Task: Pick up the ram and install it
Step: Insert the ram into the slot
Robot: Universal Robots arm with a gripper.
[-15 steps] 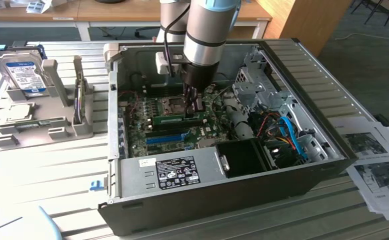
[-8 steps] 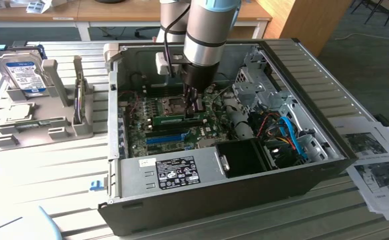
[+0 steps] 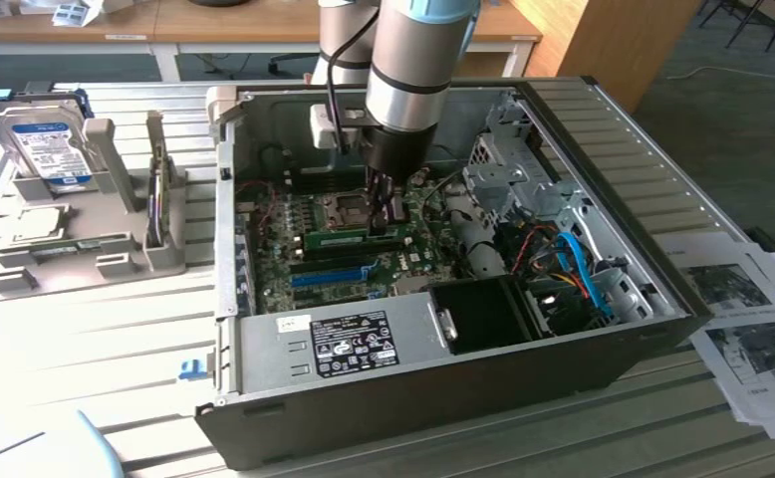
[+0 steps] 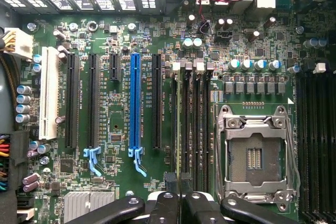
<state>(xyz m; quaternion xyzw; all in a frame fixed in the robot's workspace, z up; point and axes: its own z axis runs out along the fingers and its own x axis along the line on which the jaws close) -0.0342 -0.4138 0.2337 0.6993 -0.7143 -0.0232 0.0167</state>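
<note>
Held in the nearly-shut gripper [image 3: 387, 227], the ram [image 3: 337, 237] lies along a slot [image 4: 197, 129], lined up to seat, I guess.

Nothing can be read with certainty. The black rating label [image 3: 351, 337] on the grey metal power supply, nearer the exterior camera than the end effector [image 3: 385, 221], bears white print too fine to make out. The same goes for the blue label [image 3: 45, 139] of the silver hard drive, well off toward the exterior view's left of the end effector. It also goes for the white printed paper sheets [image 3: 746, 319] far toward the right, and the white lettering on the green motherboard [image 4: 118, 114].
</note>
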